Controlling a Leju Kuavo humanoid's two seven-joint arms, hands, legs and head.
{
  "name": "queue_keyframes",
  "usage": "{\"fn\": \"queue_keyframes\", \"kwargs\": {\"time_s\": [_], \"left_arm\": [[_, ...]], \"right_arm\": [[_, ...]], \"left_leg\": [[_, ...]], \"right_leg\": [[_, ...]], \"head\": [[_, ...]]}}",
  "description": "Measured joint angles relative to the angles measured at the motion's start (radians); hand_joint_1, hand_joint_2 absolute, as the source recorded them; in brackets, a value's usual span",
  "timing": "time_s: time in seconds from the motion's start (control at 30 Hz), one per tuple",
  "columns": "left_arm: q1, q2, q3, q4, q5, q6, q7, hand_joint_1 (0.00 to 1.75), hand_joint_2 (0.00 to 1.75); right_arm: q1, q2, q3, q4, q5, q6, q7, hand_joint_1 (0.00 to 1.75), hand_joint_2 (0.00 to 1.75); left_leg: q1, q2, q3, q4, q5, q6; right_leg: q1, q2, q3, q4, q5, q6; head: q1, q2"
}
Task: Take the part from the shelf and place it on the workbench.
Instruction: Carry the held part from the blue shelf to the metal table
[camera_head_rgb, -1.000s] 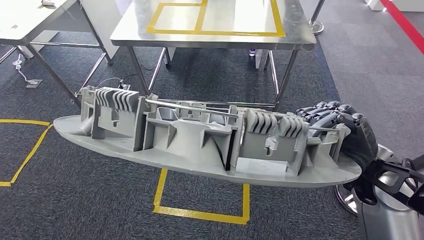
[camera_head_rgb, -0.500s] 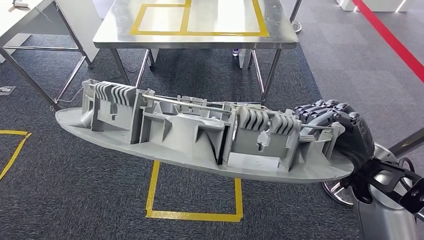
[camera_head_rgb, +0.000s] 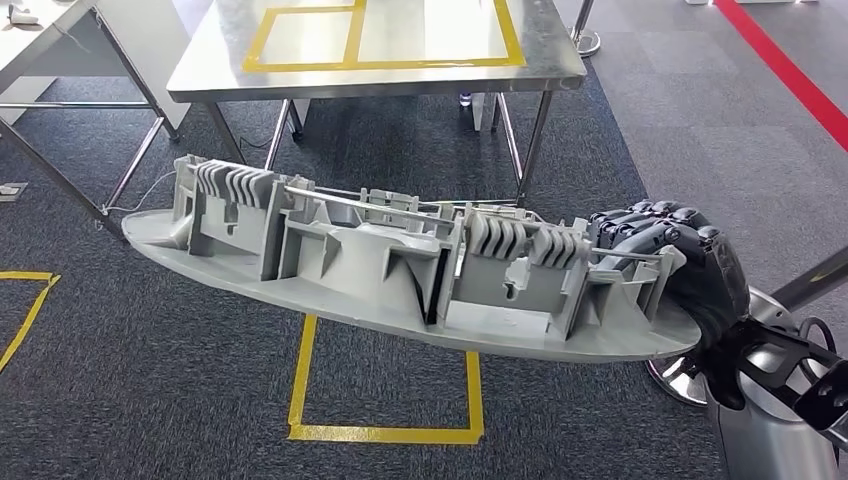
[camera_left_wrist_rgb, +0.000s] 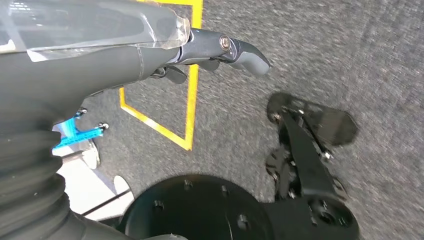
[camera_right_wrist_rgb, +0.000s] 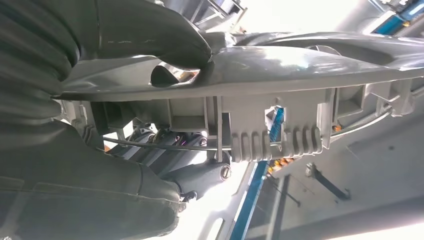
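Observation:
A long grey moulded plastic part (camera_head_rgb: 400, 270), ribbed and boat-shaped, hangs in the air across the middle of the head view. My right hand (camera_head_rgb: 680, 260) grips its right end, dark fingers curled over the top edge. The right wrist view shows the part (camera_right_wrist_rgb: 280, 85) close up with my right hand (camera_right_wrist_rgb: 150, 45) clamped on its flat edge. The steel workbench (camera_head_rgb: 200, 85), marked with yellow tape rectangles, stands ahead beyond the part. My left hand (camera_left_wrist_rgb: 220, 47) hangs over the carpet, fingers loosely extended and holding nothing.
Grey carpet with a yellow tape square (camera_head_rgb: 385, 432) lies under the part. A white table (camera_head_rgb: 40, 40) stands at the far left. A red floor line (camera_head_rgb: 790, 70) runs at the far right. A chrome post base (camera_head_rgb: 585, 42) sits beyond the workbench.
The camera has moved forward and turned: the workbench and floor markings have slid left and nearer. The part stays in my right hand, tilted slightly more down to the right.

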Motion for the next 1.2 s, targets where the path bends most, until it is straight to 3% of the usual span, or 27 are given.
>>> {"fn": "queue_keyframes", "kwargs": {"time_s": [0.03,0.1,0.13,0.17,0.2,0.27,0.3,0.37,0.47,0.53,0.6,0.63,0.67,0.7,0.77,0.8,0.87,0.97,1.03,1.13,1.17,1.2], "left_arm": [[-0.001,0.000,0.000,0.000,0.000,-0.001,0.000,0.00,1.75],[0.001,-0.001,-0.001,0.000,-0.002,-0.002,0.000,0.00,1.75],[0.002,-0.001,-0.001,0.000,-0.002,-0.002,0.000,0.00,1.75],[0.003,-0.001,-0.001,0.000,-0.003,-0.001,0.000,0.00,1.75],[0.004,-0.001,-0.001,0.000,-0.003,-0.001,0.000,0.00,1.75],[0.004,0.000,-0.001,0.000,-0.003,-0.001,0.000,0.00,1.75],[0.004,0.001,-0.001,0.000,-0.003,-0.001,0.000,0.00,1.75],[0.003,0.002,-0.001,0.000,-0.003,0.000,0.000,0.00,1.75],[0.004,0.002,-0.001,0.000,-0.003,0.000,0.000,0.00,1.75],[0.004,0.003,-0.001,0.000,-0.002,0.000,-0.001,0.00,1.75],[0.004,0.004,-0.001,0.000,-0.002,0.000,-0.001,0.00,1.75],[0.005,0.003,-0.001,0.000,-0.002,0.000,-0.001,0.00,1.75],[0.005,0.003,-0.001,0.000,-0.002,0.000,-0.001,0.00,1.75],[0.006,0.003,-0.001,0.000,-0.002,0.000,-0.001,0.00,1.75],[0.006,0.002,-0.001,0.000,-0.002,0.000,-0.001,0.00,1.75],[0.006,0.002,-0.001,0.000,-0.002,-0.001,-0.001,0.00,1.75],[0.006,0.003,-0.001,0.000,-0.002,-0.001,-0.001,0.00,1.75],[0.006,0.003,-0.001,0.000,-0.003,-0.002,-0.001,0.00,1.75],[0.004,0.003,-0.001,0.000,-0.003,-0.002,-0.002,0.00,1.75],[0.004,0.002,-0.001,0.000,-0.003,-0.002,-0.002,0.00,1.75],[0.005,0.002,-0.001,0.000,-0.003,-0.002,-0.002,0.00,1.75],[0.006,0.002,-0.001,0.000,-0.003,-0.002,-0.002,0.00,1.75]], "right_arm": [[0.000,0.002,0.002,0.000,0.001,-0.002,0.000,1.75,1.75],[0.000,0.008,0.006,0.000,0.003,-0.005,0.000,1.75,1.75],[0.001,0.010,0.008,0.000,0.004,-0.006,0.000,1.75,1.75],[0.001,0.012,0.010,0.000,0.004,-0.007,0.000,1.75,1.75],[0.002,0.012,0.012,0.000,0.006,-0.007,0.000,1.75,1.75],[0.002,0.014,0.014,0.000,0.007,-0.007,0.000,1.75,1.75],[0.002,0.014,0.014,0.000,0.007,-0.007,0.000,1.75,1.75],[0.002,0.016,0.015,0.000,0.007,-0.007,0.000,1.75,1.75],[0.002,0.017,0.015,0.000,0.008,-0.008,0.000,1.75,1.75],[0.000,0.017,0.015,0.000,0.008,-0.008,0.000,1.75,1.75],[0.001,0.017,0.015,0.000,0.008,-0.008,0.000,1.75,1.75],[0.003,0.017,0.015,0.000,0.008,-0.008,0.000,1.75,1.75],[0.004,0.018,0.015,0.000,0.008,-0.008,0.000,1.75,1.75],[0.005,0.018,0.015,0.001,0.008,-0.008,0.000,1.75,1.75],[0.006,0.017,0.015,0.001,0.008,-0.008,0.000,1.75,1.75],[0.006,0.018,0.015,0.001,0.008,-0.008,0.000,1.75,1.75],[0.006,0.018,0.015,0.002,0.007,-0.008,0.000,1.75,1.75],[0.007,0.018,0.014,0.002,0.008,-0.009,0.000,1.75,1.75],[0.006,0.018,0.015,0.002,0.008,-0.009,0.001,1.75,1.75],[0.006,0.019,0.015,0.002,0.008,-0.009,0.000,1.75,1.75],[0.006,0.020,0.015,0.002,0.008,-0.009,0.000,1.75,1.75],[0.006,0.020,0.015,0.002,0.010,-0.010,0.000,1.75,1.75]], "left_leg": [[0.001,-0.002,-0.026,0.049,-0.022,-0.004],[0.002,-0.005,-0.108,0.190,-0.073,-0.007],[0.002,-0.005,-0.146,0.245,-0.083,-0.007],[0.002,-0.005,-0.167,0.265,-0.073,-0.006],[0.002,-0.006,-0.166,0.244,-0.044,-0.004],[0.000,-0.008,-0.116,0.111,0.041,0.005],[-0.001,-0.010,-0.086,0.047,0.068,0.009],[-0.005,-0.013,-0.055,-0.018,0.081,0.017],[-0.001,-0.012,-0.040,-0.028,0.074,0.029],[0.004,-0.012,-0.026,-0.032,0.070,0.039],[0.004,-0.012,-0.019,-0.031,0.061,0.045],[0.004,-0.011,-0.014,-0.031,0.055,0.045],[0.004,-0.011,-0.007,-0.031,0.049,0.044],[0.005,-0.011,0.002,-0.031,0.042,0.042],[0.006,-0.012,0.024,-0.032,0.025,0.036],[0.005,-0.012,0.033,-0.031,0.016,0.031],[0.003,-0.010,0.040,-0.030,0.004,0.017],[0.003,-0.005,0.045,-0.017,-0.001,0.001],[0.004,-0.005,0.007,0.054,-0.014,-0.005],[0.005,-0.006,-0.119,0.233,-0.077,-0.011],[0.004,-0.006,-0.151,0.261,-0.083,-0.010],[0.004,-0.006,-0.164,0.253,-0.066,-0.007]], "right_leg": [[-0.002,0.000,0.005,-0.001,-0.003,-0.006],[0.000,0.001,0.011,-0.001,-0.010,-0.014],[0.000,0.002,0.014,-0.001,-0.014,-0.015],[0.001,0.004,0.019,-0.001,-0.018,-0.015],[0.001,0.006,0.026,-0.001,-0.023,-0.014],[0.002,0.010,0.042,-0.001,-0.034,-0.009],[0.004,0.012,0.048,-0.001,-0.040,-0.005],[0.006,0.015,0.054,0.000,-0.046,0.006],[0.005,0.014,0.054,0.015,-0.048,0.023],[0.004,0.011,0.020,0.081,-0.076,0.033],[0.002,0.010,-0.056,0.208,-0.124,0.042],[0.001,0.010,-0.094,0.262,-0.138,0.044],[0.001,0.010,-0.119,0.286,-0.135,0.046],[0.000,0.009,-0.124,0.271,-0.111,0.046],[-0.003,0.004,-0.084,0.146,-0.022,0.044],[-0.002,0.000,-0.063,0.082,0.003,0.043],[0.002,-0.007,-0.041,0.019,0.019,0.029],[0.004,-0.002,-0.029,0.014,0.012,0.003],[0.001,0.000,-0.011,0.010,0.003,-0.010],[0.003,0.002,0.006,0.008,-0.014,-0.019],[0.005,0.004,0.013,0.008,-0.020,-0.020],[0.007,0.005,0.023,0.008,-0.027,-0.020]], "head": [[-0.002,0.000],[-0.006,0.000],[-0.006,0.000],[-0.006,0.000],[-0.006,0.000],[-0.006,0.000],[-0.006,0.000],[-0.006,0.000],[-0.006,0.000],[-0.003,0.000],[-0.001,0.000],[-0.001,0.000],[-0.001,0.000],[-0.001,0.000],[-0.001,0.000],[-0.001,0.000],[-0.002,0.000],[-0.004,0.000],[-0.008,0.000],[-0.012,0.000],[-0.012,0.000],[-0.012,0.000]]}}
